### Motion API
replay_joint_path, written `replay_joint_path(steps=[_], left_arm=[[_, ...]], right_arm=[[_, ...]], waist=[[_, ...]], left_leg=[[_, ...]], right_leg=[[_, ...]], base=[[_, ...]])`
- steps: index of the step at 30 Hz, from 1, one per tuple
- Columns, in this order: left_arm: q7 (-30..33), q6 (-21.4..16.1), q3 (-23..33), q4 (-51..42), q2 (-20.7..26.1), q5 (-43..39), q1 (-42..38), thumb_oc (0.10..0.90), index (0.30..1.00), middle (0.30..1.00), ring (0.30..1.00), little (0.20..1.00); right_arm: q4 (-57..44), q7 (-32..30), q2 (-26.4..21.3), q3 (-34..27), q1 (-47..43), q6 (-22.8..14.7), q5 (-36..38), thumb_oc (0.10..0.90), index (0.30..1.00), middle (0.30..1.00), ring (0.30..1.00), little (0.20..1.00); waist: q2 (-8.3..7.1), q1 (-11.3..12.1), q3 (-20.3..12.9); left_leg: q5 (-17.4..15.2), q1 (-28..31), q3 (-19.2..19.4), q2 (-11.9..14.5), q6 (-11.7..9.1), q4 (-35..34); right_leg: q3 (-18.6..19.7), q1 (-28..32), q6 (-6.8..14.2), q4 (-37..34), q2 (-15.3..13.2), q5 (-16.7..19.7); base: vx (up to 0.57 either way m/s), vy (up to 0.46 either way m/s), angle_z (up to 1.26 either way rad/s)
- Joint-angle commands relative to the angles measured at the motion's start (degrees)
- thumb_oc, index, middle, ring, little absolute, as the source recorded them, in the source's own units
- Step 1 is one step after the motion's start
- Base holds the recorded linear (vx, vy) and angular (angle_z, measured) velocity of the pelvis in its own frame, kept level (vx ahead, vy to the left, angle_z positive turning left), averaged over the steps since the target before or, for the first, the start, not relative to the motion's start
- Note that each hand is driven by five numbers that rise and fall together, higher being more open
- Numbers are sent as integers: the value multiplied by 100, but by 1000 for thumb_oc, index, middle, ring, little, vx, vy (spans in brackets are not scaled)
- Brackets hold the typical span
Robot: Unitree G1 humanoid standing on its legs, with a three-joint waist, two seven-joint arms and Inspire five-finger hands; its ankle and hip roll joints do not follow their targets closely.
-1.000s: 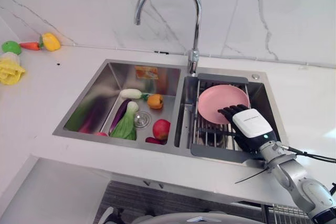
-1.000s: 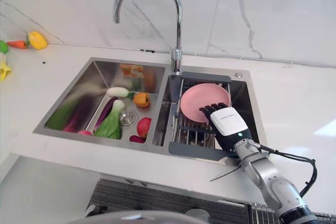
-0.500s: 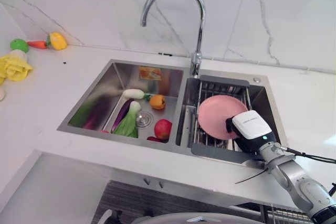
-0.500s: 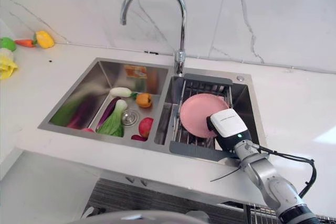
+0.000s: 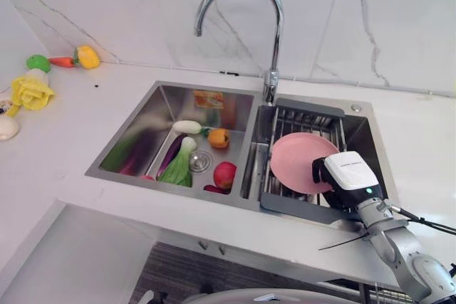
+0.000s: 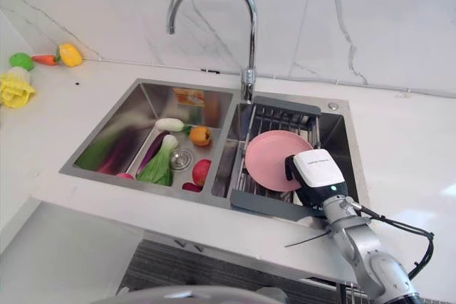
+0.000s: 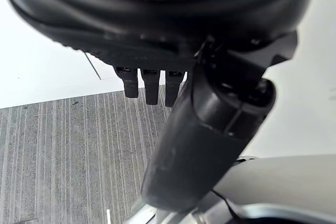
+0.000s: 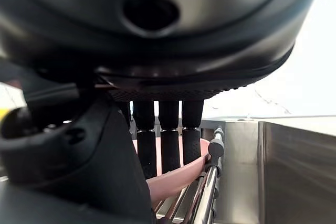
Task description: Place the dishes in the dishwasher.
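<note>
A round pink plate (image 5: 299, 161) stands tilted on the metal rack (image 5: 303, 115) in the sink's right basin. My right hand (image 5: 349, 172) is at the plate's right edge. In the right wrist view its fingers (image 8: 169, 140) reach over the plate's face (image 8: 173, 179) and the thumb sits under the rim, so the hand is pinching the plate. My left hand (image 7: 149, 80) hangs above grey floor with its fingers straight and nothing in it.
A tall curved faucet (image 5: 274, 40) rises behind the divider between the basins. The left basin holds a bok choy (image 5: 178, 165), a red apple (image 5: 224, 174), an orange pepper (image 5: 218, 137) and an eggplant (image 5: 171, 151). Toy vegetables (image 5: 32, 90) lie on the counter's far left.
The camera has shifted. My right hand's fingers lay on the plate's face a second ago. They now grip its right edge, and the plate has tipped up and come nearer the rack's front.
</note>
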Motion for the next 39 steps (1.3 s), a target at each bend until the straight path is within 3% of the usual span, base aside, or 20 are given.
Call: replay_joint_path(steps=[1,3,4,5,6,8,9,16,20,22,27,35,39], left_arm=[[-23,-7,-91,306,-32,-37,-496,800,900,900,900,900],[-17,-11,-101,301,-31,-57,-489,800,900,900,900,900],[-7,5,-120,296,-40,-113,-474,800,900,900,900,900],[-8,6,-121,294,-33,-114,-474,800,900,900,900,900],[-59,35,-115,257,-14,-166,-472,800,900,900,900,900],[-168,56,-77,222,14,-175,-480,800,900,900,900,900],[-293,21,-36,204,35,-189,-459,800,900,900,900,900],[-370,1,-7,236,34,-298,-445,800,900,900,900,900],[-314,0,70,224,3,-270,-470,800,900,900,900,900],[-198,5,62,235,-20,-297,-472,800,900,900,900,900],[-125,38,130,298,-50,-365,-430,800,900,900,900,900],[-147,13,266,257,-50,-358,-401,800,900,900,900,900],[-210,-50,291,183,-44,-330,-401,800,900,900,900,900]], right_arm=[[-1006,-1004,434,-1112,-1295,-216,1449,800,900,900,900,900],[-994,-1062,515,-1200,-1249,-236,1643,800,900,900,900,900],[-879,-953,764,-1215,-1248,-285,2348,800,900,900,900,900],[-880,-939,763,-1223,-1248,-285,2371,800,900,900,900,900],[-586,-392,878,-1091,-1291,-281,3277,800,900,900,900,900],[-475,-16,821,-1069,-1309,-242,3746,800,900,900,900,900],[-486,359,766,-1198,-1268,-292,4337,800,900,900,900,900],[-421,272,707,-1439,-1256,-243,3863,800,900,900,900,900],[-1020,-196,584,-1905,-1278,-253,3041,800,900,900,900,900],[-1288,-567,809,-2163,-1235,-345,3238,800,900,900,900,900],[-1742,-723,1242,-2558,-1155,-639,3992,800,900,900,900,900],[-2067,-679,1118,-3021,-836,-621,3650,800,900,900,900,900],[-2318,-391,827,-3170,-658,-710,3344,800,900,900,900,900]], waist=[[-155,438,21],[-153,435,22],[-147,417,25],[-153,420,26],[-164,423,28],[-176,426,31],[-186,428,15],[-175,453,12],[-151,424,31],[-141,391,47],[-154,333,46],[-197,281,41],[-218,263,68]], left_leg=[[-190,200,96,182,-277,24],[-191,200,93,179,-275,24],[-187,202,102,175,-267,24],[-188,203,103,174,-267,24],[-183,205,108,171,-265,24],[-182,207,122,167,-267,24],[-191,221,119,154,-263,24],[-221,227,115,139,-252,24],[-243,216,110,137,-255,24],[-249,209,106,134,-253,24],[-262,201,127,120,-247,24],[-295,204,135,129,-255,24],[-298,201,147,137,-264,24]], right_leg=[[-107,87,227,91,-124,-322],[-107,89,229,91,-126,-324],[-98,85,225,91,-129,-317],[-97,86,225,91,-130,-318],[-82,79,220,91,-137,-299],[-74,75,217,91,-142,-290],[-69,79,214,91,-143,-287],[-88,81,227,91,-170,-275],[-97,80,242,91,-184,-276],[-100,71,247,91,-188,-272],[-88,63,247,91,-187,-273],[-70,40,258,91,-186,-265],[-52,24,265,91,-187,-256]], base=[[12,-11,10],[3,-7,11],[-1,-8,5],[0,0,0],[0,0,0],[0,0,0],[0,0,0],[0,0,0],[0,0,0],[0,0,0],[0,0,0],[0,0,0],[0,0,0]])
